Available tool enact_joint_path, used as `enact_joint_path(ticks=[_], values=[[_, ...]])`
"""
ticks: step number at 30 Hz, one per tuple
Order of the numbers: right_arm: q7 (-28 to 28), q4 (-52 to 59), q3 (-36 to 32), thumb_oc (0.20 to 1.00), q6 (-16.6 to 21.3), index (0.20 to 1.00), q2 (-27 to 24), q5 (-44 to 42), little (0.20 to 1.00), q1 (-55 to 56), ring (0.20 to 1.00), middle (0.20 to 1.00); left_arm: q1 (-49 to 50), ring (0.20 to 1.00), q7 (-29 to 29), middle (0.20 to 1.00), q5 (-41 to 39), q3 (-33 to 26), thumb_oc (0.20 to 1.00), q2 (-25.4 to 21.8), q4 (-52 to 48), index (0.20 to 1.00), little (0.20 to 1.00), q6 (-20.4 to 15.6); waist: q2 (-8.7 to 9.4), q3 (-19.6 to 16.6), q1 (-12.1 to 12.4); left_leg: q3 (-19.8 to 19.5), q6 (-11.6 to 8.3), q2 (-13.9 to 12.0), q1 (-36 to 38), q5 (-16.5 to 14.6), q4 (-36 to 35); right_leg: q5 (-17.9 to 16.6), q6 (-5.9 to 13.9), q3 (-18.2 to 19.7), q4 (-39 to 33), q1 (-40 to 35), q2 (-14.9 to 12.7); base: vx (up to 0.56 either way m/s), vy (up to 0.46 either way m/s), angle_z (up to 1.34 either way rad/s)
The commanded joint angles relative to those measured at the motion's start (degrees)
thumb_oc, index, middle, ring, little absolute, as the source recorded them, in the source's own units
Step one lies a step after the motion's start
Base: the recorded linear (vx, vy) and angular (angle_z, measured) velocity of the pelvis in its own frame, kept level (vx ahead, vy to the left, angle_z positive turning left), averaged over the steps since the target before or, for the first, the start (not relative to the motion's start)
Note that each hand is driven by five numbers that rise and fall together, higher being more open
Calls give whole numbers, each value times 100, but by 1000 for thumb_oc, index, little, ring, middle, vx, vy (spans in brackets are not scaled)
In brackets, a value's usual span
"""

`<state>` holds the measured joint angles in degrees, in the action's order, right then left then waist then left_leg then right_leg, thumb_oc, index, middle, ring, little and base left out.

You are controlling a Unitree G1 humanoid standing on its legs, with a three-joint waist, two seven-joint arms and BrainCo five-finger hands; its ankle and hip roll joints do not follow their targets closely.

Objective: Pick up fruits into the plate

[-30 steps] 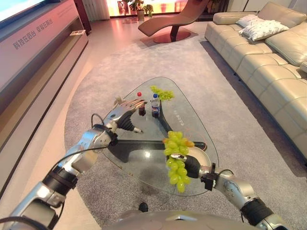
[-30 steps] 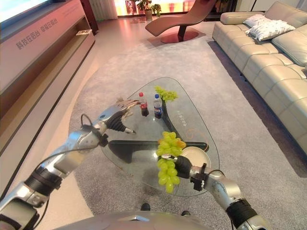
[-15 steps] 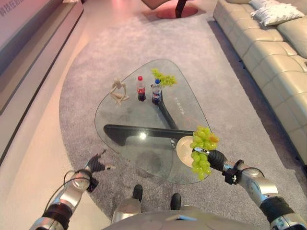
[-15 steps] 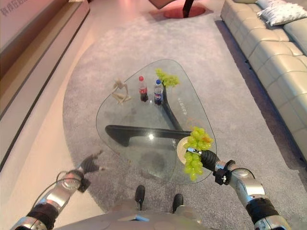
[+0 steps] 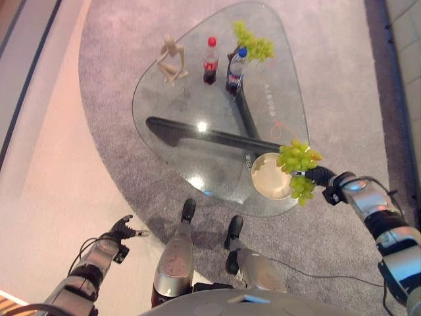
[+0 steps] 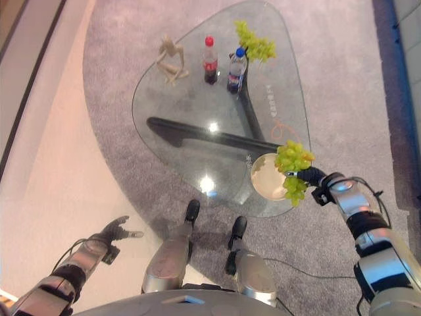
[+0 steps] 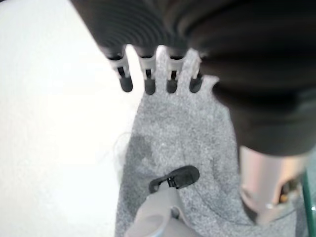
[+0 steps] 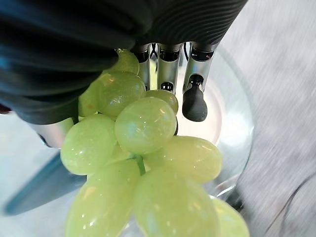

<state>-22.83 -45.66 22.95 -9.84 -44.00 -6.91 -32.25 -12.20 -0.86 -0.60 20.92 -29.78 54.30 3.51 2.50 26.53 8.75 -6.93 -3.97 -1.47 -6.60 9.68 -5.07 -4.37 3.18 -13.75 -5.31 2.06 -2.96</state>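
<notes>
My right hand (image 5: 317,176) is shut on a bunch of green grapes (image 5: 297,158), which hangs over the right rim of the cream plate (image 5: 266,178) at the near right corner of the glass table (image 5: 197,99). In the right wrist view the grapes (image 8: 143,126) sit against the curled fingers (image 8: 194,101), with the plate (image 8: 236,123) just beneath them. A second bunch of green grapes (image 5: 254,43) lies at the far end of the table. My left hand (image 5: 122,230) hangs open low at the left over the pale floor, its fingers (image 7: 149,85) straight.
A red-capped cola bottle (image 5: 210,60) and a blue-capped bottle (image 5: 235,66) stand side by side near the far grapes. A wooden figure (image 5: 170,56) sits at the far left of the table. Grey carpet (image 5: 112,118) surrounds the table.
The camera has tilted down. My right hand carried the grapes from left of the plate to over its right rim. The left hand dropped from high over the table to lower down over the floor.
</notes>
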Motion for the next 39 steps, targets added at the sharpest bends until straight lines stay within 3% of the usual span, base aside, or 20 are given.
enact_joint_path(ticks=[1,5,14,21,30,39], values=[[318,39,390,200,73,200,-598,520,200,-726,200,200,-401,1000,-170,1000,-292,331,1000,-16,236,1000,1000,-141,118,98,54,47,63,76,22,-1198,627,287,272,87,365,172,-186,-106,38,6],[502,-317,559,200,-168,200,-611,896,200,-1281,200,200,-725,1000,-203,1000,-453,519,1000,44,189,1000,1000,-166,40,306,50,-39,100,183,-248,-1120,689,266,250,45,509,500,-227,-90,64,11],[632,-1231,642,200,-444,200,-384,1119,200,-1719,200,200,-921,1000,-272,1000,-605,694,1000,200,129,1000,1000,-139,-156,327,42,-11,167,297,-782,-1036,765,234,227,-4,714,1175,-318,-56,65,2],[855,-1680,601,200,-421,200,-73,1180,200,-1723,200,200,-1056,1000,-315,1000,-694,769,1000,387,196,1000,1000,-89,-254,327,9,31,202,362,-1047,-1060,965,236,206,3,881,1496,-372,-50,47,-1],[1145,-1960,569,200,-670,200,306,1296,200,-1659,200,200,-1265,1000,-447,1000,-758,933,1000,604,142,1000,1000,-107,-340,327,-71,180,230,370,-1246,-1051,1030,196,227,12,1003,1799,-415,-62,23,-3],[1419,-2039,617,200,-719,200,429,1624,200,-1658,200,200,-1329,1000,-529,1000,-826,1024,1000,671,59,1000,1000,-77,-421,327,-121,238,248,403,-1450,-998,1050,135,259,21,1119,2113,-461,-44,21,-3]])
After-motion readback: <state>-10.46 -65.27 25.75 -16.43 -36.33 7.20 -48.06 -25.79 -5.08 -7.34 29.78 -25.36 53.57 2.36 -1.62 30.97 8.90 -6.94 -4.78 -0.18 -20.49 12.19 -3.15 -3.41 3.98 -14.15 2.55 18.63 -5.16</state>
